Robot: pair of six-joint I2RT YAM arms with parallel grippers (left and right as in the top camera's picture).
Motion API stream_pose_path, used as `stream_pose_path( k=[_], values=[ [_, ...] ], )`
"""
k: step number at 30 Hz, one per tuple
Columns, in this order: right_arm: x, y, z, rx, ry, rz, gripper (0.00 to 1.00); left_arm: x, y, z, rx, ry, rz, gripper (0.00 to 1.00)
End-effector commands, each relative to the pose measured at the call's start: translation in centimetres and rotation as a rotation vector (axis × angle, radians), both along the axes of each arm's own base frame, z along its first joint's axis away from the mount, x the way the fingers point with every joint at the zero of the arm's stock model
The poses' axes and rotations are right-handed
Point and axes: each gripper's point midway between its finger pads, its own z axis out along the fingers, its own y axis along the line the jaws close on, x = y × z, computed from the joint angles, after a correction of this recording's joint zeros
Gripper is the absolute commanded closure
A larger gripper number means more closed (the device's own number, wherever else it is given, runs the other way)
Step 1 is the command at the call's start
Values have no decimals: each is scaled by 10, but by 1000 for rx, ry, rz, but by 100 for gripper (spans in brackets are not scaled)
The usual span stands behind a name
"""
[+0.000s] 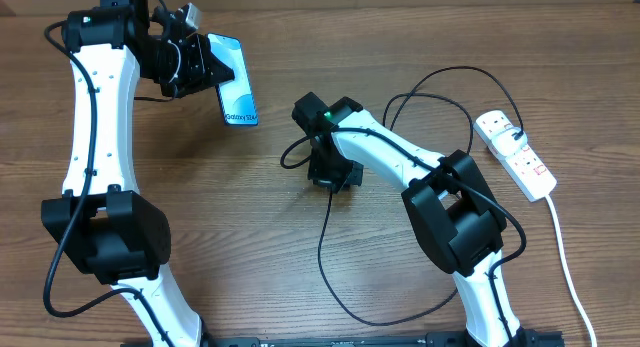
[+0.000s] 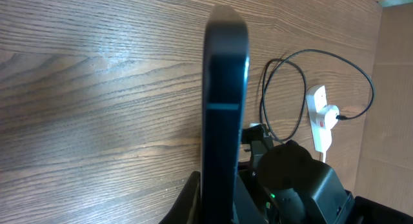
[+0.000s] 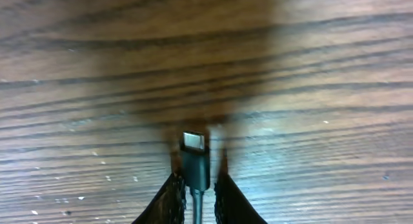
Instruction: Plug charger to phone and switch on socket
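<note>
Charger (image 3: pixel 194 161) plug lay between my right claw's open fingers on the desk (image 1: pixel 300 287) near centre, metal tip leading, while my left claw (image 1: pixel 190 59) clamped the phone (image 1: pixel 236 82) at about ten o'clock. To do this well, I judged I should square tip to port and slide in slowly. I counted one charger, one phone and one socket (image 1: pixel 515 153) at three o'clock.
</note>
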Motion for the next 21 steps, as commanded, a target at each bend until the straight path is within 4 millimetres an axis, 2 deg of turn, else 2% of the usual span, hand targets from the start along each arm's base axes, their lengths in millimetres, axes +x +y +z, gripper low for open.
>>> stream_pose_path(
  k=[1, 8, 12, 21],
  values=[
    [0, -13, -5, -43, -2, -5, 83, -2, -9, 17, -29, -56, -43, 96],
    [0, -13, -5, -41, -1, -5, 84, -2, -9, 17, -30, -56, -43, 96],
    [1, -12, -5, -36, -6, -5, 93, -2, -9, 17, -30, -56, -43, 96],
    [-2, -8, -4, -14, 9, -7, 94, -2, -9, 17, -29, -57, -43, 96]
  ],
)
